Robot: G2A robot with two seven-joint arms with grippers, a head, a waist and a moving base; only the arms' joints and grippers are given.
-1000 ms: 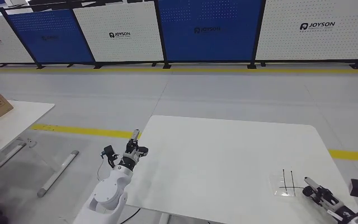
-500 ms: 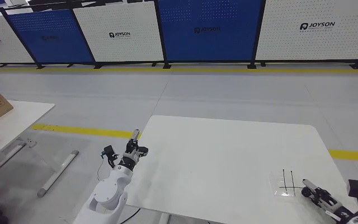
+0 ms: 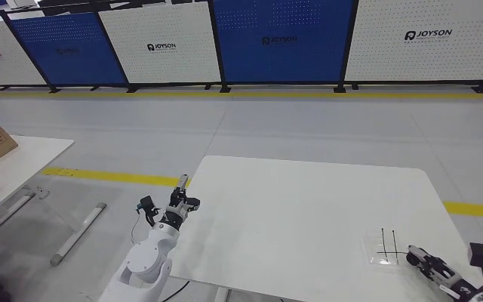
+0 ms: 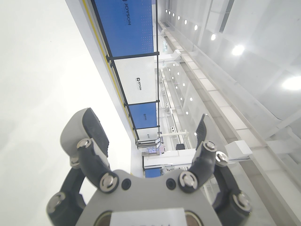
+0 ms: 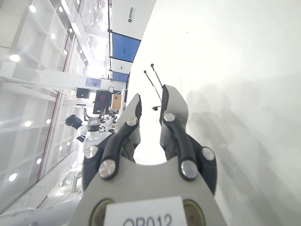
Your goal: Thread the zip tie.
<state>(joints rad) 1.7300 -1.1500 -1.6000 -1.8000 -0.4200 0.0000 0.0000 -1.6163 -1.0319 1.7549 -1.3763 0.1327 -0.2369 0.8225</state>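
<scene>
Zip ties (image 5: 157, 76) just ahead of R gripper (image 5: 152, 92), jaws apart, L gripper (image 4: 145, 114) spread wide

Skinny black zip ties (image 3: 394, 241) are lying flat, one crossing two others, by the bench's (image 3: 302, 196) near right corner.

A white table (image 3: 302, 204) takes the lower middle and right of the frame. Near its lower right corner lie thin black zip ties (image 3: 395, 240), two side by side and one across them. The right gripper (image 3: 413, 251) is just beside them, at the lower right. The left gripper (image 3: 180, 183) is at the table's left edge, well apart from the ties. Blue and white panels (image 3: 283, 38) stand along the top, and a yellow line (image 3: 113, 177) runs on the floor.
</scene>
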